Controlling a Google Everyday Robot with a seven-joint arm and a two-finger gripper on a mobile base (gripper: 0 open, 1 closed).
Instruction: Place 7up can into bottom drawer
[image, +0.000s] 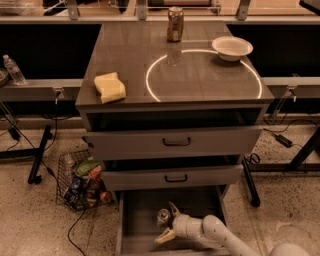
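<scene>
The bottom drawer (140, 216) is pulled out at the foot of the grey cabinet and has a plain grey inside. The 7up can (163, 217) stands upright in it with its silver top showing. My gripper (168, 221) reaches into the drawer from the lower right on its white arm. Its fingers (164, 236) are spread, one behind the can and one in front of it. The can sits between them, close to the far finger.
The two upper drawers (176, 142) with black handles stand slightly open above my arm. On the cabinet top are a brown-gold can (175, 23), a white bowl (232, 47) and a yellow sponge (110, 87). A wire basket (80, 180) of packets sits on the floor at left.
</scene>
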